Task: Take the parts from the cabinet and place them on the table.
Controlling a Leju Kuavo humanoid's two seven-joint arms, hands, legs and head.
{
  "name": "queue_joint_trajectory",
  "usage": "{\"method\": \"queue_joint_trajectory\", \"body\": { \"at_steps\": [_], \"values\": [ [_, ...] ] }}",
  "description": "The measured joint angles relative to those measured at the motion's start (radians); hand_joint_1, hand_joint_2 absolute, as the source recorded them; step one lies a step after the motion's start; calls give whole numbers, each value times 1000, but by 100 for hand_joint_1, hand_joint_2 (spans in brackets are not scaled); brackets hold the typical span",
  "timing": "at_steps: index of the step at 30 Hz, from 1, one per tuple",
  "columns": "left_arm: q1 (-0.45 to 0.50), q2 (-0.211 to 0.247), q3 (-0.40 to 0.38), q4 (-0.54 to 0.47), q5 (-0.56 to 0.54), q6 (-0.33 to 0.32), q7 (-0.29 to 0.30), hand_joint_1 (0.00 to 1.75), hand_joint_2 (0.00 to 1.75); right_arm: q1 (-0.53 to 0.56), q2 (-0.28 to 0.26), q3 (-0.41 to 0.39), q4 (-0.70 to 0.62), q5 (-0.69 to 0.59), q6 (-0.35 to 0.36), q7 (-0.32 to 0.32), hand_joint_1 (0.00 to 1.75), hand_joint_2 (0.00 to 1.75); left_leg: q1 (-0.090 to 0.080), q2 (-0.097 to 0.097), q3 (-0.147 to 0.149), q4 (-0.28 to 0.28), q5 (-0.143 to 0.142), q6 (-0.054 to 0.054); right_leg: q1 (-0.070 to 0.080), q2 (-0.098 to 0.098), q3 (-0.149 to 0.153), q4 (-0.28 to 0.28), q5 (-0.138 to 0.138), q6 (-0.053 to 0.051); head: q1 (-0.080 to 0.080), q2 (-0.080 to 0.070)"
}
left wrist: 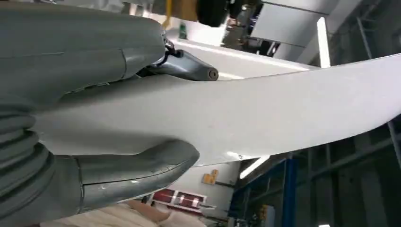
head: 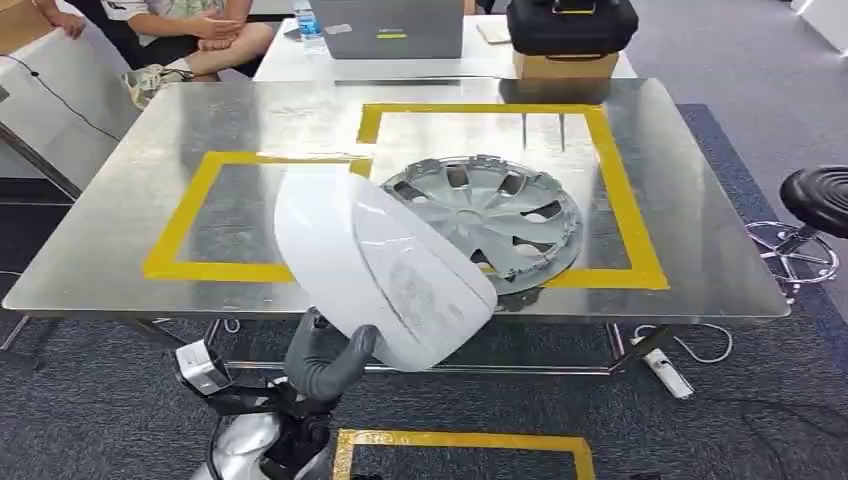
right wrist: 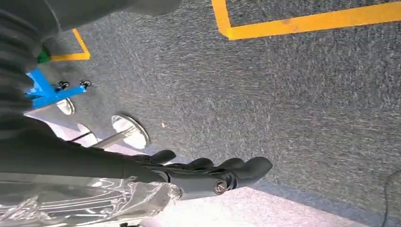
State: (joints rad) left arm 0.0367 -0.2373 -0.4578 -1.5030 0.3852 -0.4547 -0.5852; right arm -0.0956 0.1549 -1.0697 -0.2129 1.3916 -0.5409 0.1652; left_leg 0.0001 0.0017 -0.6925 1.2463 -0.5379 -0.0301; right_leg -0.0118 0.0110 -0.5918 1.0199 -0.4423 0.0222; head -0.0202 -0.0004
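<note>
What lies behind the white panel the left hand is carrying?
The white panel held by the left hand covers the near-left rim of the silver wheel cover and some yellow tape on the table.

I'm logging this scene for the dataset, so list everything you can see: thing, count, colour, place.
White panel: one, white, held over the table's near edge.
Hubcap: one, silver, on the table inside the right taped square.
Table: one, bare metal, two yellow tape squares.
Laptop: one, grey, on the white desk behind.
Bottle: one, clear, beside the laptop.
Black case: one, on a cardboard box.
Stool: one, black, at the right.
Seated people: two, far left.
Left hand: grey, grips the white panel.
Right hand: dark, hanging over grey carpet, holding nothing.
</note>
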Motion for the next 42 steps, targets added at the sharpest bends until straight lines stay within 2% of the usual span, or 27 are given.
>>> {"method": "queue_joint_trajectory", "body": {
  "at_steps": [2, 3, 5, 7, 8, 9, 12, 13, 14, 15, 17, 18, 19, 20, 24, 25, 27, 28, 29, 30, 33, 34, 35, 37, 39, 40, 42],
  "values": [
    [-1, -1, 0, -1, -42, -6, -34, 175, 175, -1, 0, 2, 0, 1, 0, -7, 0, 175, 1, 0, 91, -180, 88, 5, 0, 3, 3, 0, -1, 4, 0, 0],
    [-2, -2, 0, -1, -53, -8, -43, 175, 175, -2, 0, 3, 0, 1, 0, -9, 0, 175, 0, -2, 114, -231, 88, 7, 6, 5, 1, 3, -2, 12, -1, 0],
    [1, -4, 0, -4, -66, -14, -65, 175, 175, -3, 0, 8, 0, 2, 0, -13, 0, 175, -2, -3, 112, -249, 69, 21, 7, 6, -2, -9, -12, 25, 2, 0],
    [3, -5, 1, -10, -79, -18, -83, 175, 175, 0, 0, 9, 0, 2, 0, -16, 0, 175, 1, -7, 121, -262, 60, 36, 6, 4, 8, 0, 2, 40, 3, 0],
    [4, -6, 1, -14, -84, -17, -85, 175, 175, -1, 0, 10, 0, 2, 2, -17, 0, 175, 3, -8, 135, -261, 66, 47, 3, 2, 6, 0, -6, 41, 6, 0],
    [6, -6, 2, -17, -85, -15, -85, 175, 175, -2, 0, 10, 0, 2, 2, -19, 0, 175, 3, -1, 145, -259, 79, 50, 3, -2, -1, 32, -25, 46, 4, 0],
    [7, -7, 6, -17, -76, 3, -69, 175, 175, -1, 3, 12, 0, 0, 3, -19, 0, 175, 2, -1, 153, -258, 70, 54, 2, -3, -119, 251, -126, 55, 9, 0],
    [9, -7, 9, -17, -75, 5, -67, 175, 175, 0, 3, 12, 0, 0, 3, -19, 0, 175, 2, -2, 155, -258, 67, 54, 2, -3, -148, 294, -135, 57, 8, 0],
    [11, -7, 11, -17, -74, 8, -66, 175, 175, 2, 3, 11, 0, -1, 3, -17, 0, 175, 2, -3, 159, -258, 63, 53, 2, -3, -156, 289, -119, 58, 9, 0],
    [12, -8, 13, -17, -74, 11, -63, 175, 175, 3, 3, 12, 0, -1, 3, -18, 0, 175, 2, -5, 167, -258, 56, 51, 1, -3, -139, 240, -81, 55, 9, 0],
    [13, -9, 16, -18, -74, 13, -63, 175, 175, 3, 3, 12, 0, -1, 3, -19, 0, 175, 6, -5, 191, -258, 39, 41, -2, -6, -60, 54, 34, 55, 8, 0],
    [13, -9, 18, -17, -74, 13, -63, 175, 175, 3, 3, 12, 0, -1, 4, -21, 0, 175, 4, -4, 196, -259, 33, 34, 0, -6, -39, 19, 32, 58, 9, 0],
    [12, -9, 18, -18, -74, 14, -62, 175, 175, 1, 6, 13, 1, 0, 5, -22, 0, 175, -1, -3, 193, -255, 31, 29, 5, -5, -46, 6, 7, 44, 12, 0],
    [13, -9, 19, -20, -74, 16, -61, 175, 175, 0, 6, 13, 1, 0, 7, -24, 0, 175, -2, -3, 186, -256, 29, 25, 3, -2, -42, 13, 24, 28, 10, 0],
    [13, -9, 19, -26, -75, 19, -61, 175, 175, 3, 6, 15, 0, 0, 7, -24, 0, 175, -1, -3, 181, -234, 16, 8, -1, 0, -32, 8, 24, 11, 4, 0],
    [13, -9, 19, -29, -75, 19, -61, 175, 175, 2, 6, 15, 0, 0, 7, -24, 0, 175, 0, -3, 152, -180, -11, 3, -1, 0, -31, 7, 22, 6, 0, 0],
    [13, -8, 19, -29, -77, 22, -61, 175, 175, 1, 6, 16, 0, 1, 8, -24, 0, 175, 0, -3, 55, -15, -84, -2, 0, 0, -31, 7, 18, 1, 0, 0],
    [14, -8, 20, -29, -77, 23, -61, 175, 175, 2, 6, 17, 0, 1, 8, -23, 0, 175, 0, -3, 17, 42, -101, -2, 1, 0, -30, 7, 17, -1, 0, 0],
    [14, -8, 21, -29, -77, 25, -61, 175, 175, 3, 6, 17, 0, 2, 8, -23, 0, 175, 0, -3, -1, 56, -92, -1, 1, 0, -29, 7, 16, -2, 0, 0],
    [14, -8, 23, -29, -77, 26, -61, 175, 175, 3, 6, 17, 0, 2, 8, -23, 0, 175, 0, -3, 4, 29, -58, 2, 1, 1, -26, 7, 16, -2, 0, 0],
    [15, -8, 25, -32, -77, 29, -61, 175, 175, 2, 7, 18, 0, 2, 9, -23, 0, 175, 0, -3, 94, -185, 87, 14, 1, 6, -18, 7, 14, 2, 0, 0],
    [15, -8, 25, -33, -77, 30, -61, 175, 175, 1, 8, 18, 0, 2, 10, -23, 0, 175, -2, -4, 108, -237, 81, 18, 7, 8, -20, 13, 13, 7, 0, 0],
    [16, -9, 25, -33, -77, 31, -59, 175, 175, 2, 8, 18, 0, 2, 10, -24, 0, 175, -2, -4, 105, -241, 66, 18, 7, 8, -27, 10, 14, 13, 0, 0],
    [17, -10, 26, -33, -77, 32, -58, 175, 175, 3, 8, 18, 0, 2, 11, -24, 0, 175, -6, -6, 104, -242, 87, 27, 4, 7, -25, 3, 16, 28, 0, 0],
    [17, -11, 26, -34, -77, 33, -58, 175, 175, 4, 8, 18, 0, 2, 11, -24, 0, 175, 3, -3, 111, -251, 98, 38, 3, 6, -28, 16, 5, 38, 0, 0],
    [16, -11, 25, -34, -77, 33, -58, 175, 175, 3, 8, 18, 0, 2, 11, -24, 0, 175, 4, -2, 112, -251, 98, 42, 3, 1, -47, 59, -29, 44, 11, 0],
    [17, -11, 26, -34, -77, 33, -58, 175, 175, 4, 9, 18, 0, 2, 13, -25, 0, 175, 2, -2, 111, -251, 98, 46, 0, -3, -119, 225, -113, 53, 14, 0]
  ]
}}
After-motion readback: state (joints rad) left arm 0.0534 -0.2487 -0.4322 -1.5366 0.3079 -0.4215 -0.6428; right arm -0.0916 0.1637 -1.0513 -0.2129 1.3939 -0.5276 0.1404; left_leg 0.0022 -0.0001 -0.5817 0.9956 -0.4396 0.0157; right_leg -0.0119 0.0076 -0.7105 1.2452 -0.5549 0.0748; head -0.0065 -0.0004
